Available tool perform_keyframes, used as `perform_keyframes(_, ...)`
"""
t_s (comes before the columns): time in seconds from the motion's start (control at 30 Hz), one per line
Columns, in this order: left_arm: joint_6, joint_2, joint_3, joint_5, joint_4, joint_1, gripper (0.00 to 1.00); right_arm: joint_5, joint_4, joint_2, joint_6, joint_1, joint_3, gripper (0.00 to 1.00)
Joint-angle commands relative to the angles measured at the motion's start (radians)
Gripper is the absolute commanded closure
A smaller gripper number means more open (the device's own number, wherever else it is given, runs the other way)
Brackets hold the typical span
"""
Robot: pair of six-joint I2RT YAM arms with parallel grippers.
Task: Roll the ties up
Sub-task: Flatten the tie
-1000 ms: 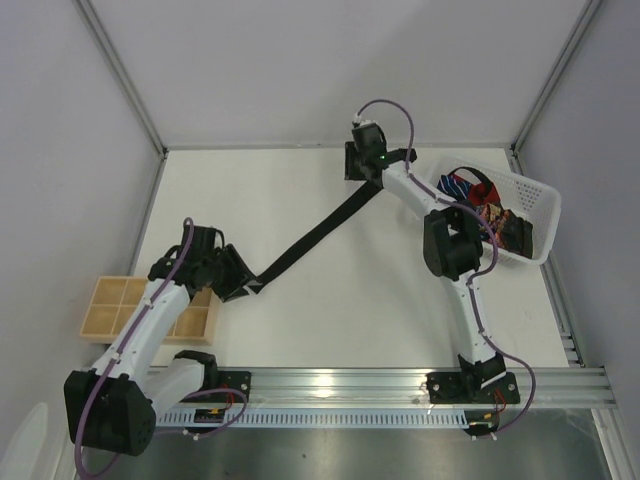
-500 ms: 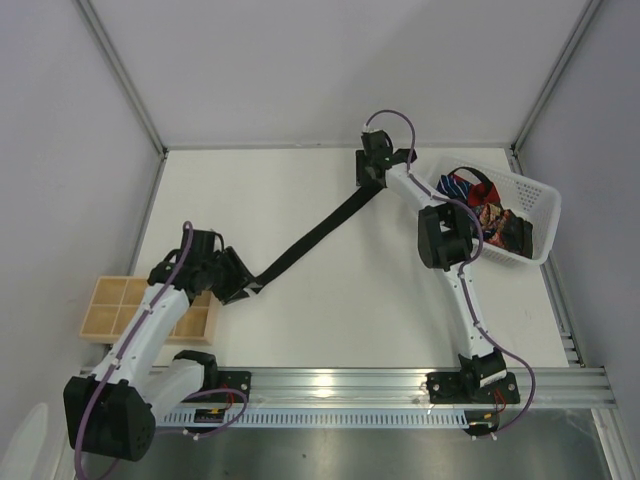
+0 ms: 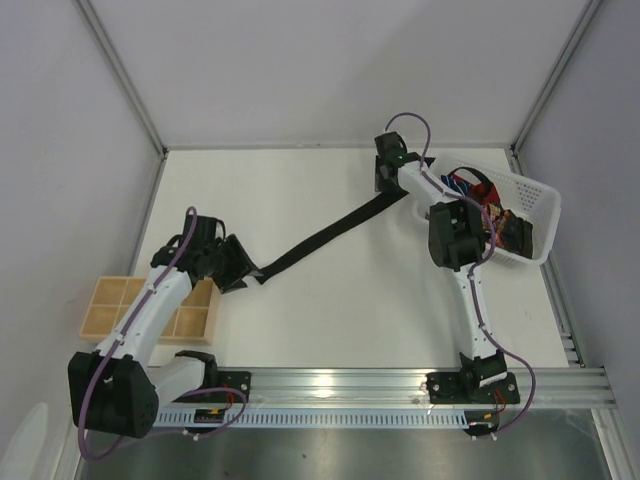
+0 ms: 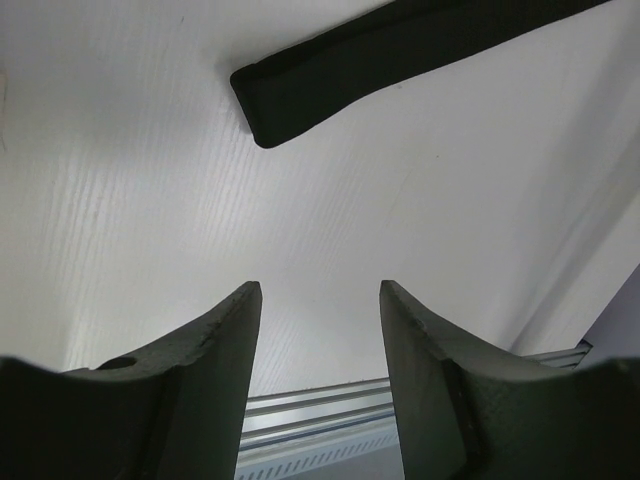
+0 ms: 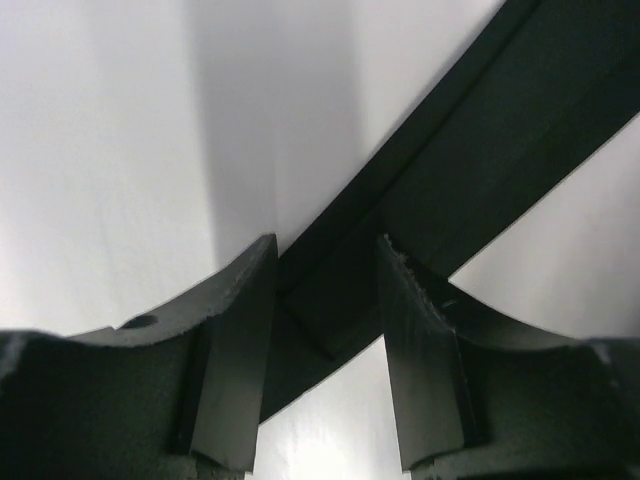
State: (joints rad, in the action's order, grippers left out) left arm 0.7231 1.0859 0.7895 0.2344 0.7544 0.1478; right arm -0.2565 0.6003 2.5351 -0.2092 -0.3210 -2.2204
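Note:
One black tie (image 3: 320, 240) lies flat and stretched diagonally across the white table. Its near, rounded end (image 4: 270, 110) rests just ahead of my left gripper (image 4: 318, 290), which stands open with nothing between its fingers. In the top view that left gripper (image 3: 243, 270) sits right beside that end. My right gripper (image 3: 388, 186) hovers low over the tie's far end by the basket. Its jaws (image 5: 325, 245) stand apart, and the black tie (image 5: 480, 150) and a folded part of it lie under and between them, ungripped. More ties (image 3: 478, 196), striped and red, lie bundled in the basket.
A white lattice basket (image 3: 545, 200) stands at the right edge, close to the right arm's elbow. A wooden compartment tray (image 3: 110, 305) sits off the table's left side under the left arm. An aluminium rail (image 3: 400, 385) runs along the near edge.
The left gripper has opened a little wider beside the tie's near end, which still lies on the table. The right gripper has moved right toward the basket, pulling the tie's far end along.

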Motion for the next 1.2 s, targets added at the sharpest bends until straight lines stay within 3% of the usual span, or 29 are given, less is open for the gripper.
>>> perform_keyframes(0.0, -0.044, 0.032, 0.051, -0.006, -0.021, -0.02, 0.43, -0.092, 0.135, -0.071, -0.015, 0.023, 0.189, 0.51)
perform_keyframes(0.17, -0.048, 0.091, 0.057, 0.026, -0.05, -0.025, 0.38, 0.02, 0.029, -0.2, 0.001, 0.03, 0.373, 0.49)
perform_keyframes(0.43, -0.089, 0.18, 0.091, 0.025, -0.064, -0.074, 0.38, 0.112, 0.084, -0.199, -0.031, 0.027, 0.16, 0.46)
perform_keyframes(0.63, -0.129, 0.215, 0.091, 0.039, -0.075, -0.116, 0.39, 0.216, 0.099, -0.327, -0.062, -0.07, 0.19, 0.44)
perform_keyframes(0.8, -0.129, 0.252, 0.063, 0.06, -0.107, -0.125, 0.41, 0.55, 0.012, -0.378, -0.142, -0.193, 0.33, 0.51)
perform_keyframes(0.87, -0.128, 0.253, 0.051, 0.062, -0.118, -0.125, 0.42, 0.707, 0.007, -0.354, -0.189, -0.266, 0.347, 0.6)
perform_keyframes(0.93, -0.128, 0.253, 0.04, 0.06, -0.121, -0.123, 0.43, 0.817, -0.081, -0.346, -0.266, -0.338, 0.384, 0.62)
perform_keyframes(1.0, -0.129, 0.253, 0.036, 0.057, -0.119, -0.126, 0.43, 0.855, -0.152, -0.331, -0.297, -0.377, 0.403, 0.69)
perform_keyframes(1.17, -0.137, 0.238, 0.016, 0.033, -0.118, -0.132, 0.44, 0.939, -0.243, -0.27, -0.4, -0.447, 0.392, 0.76)
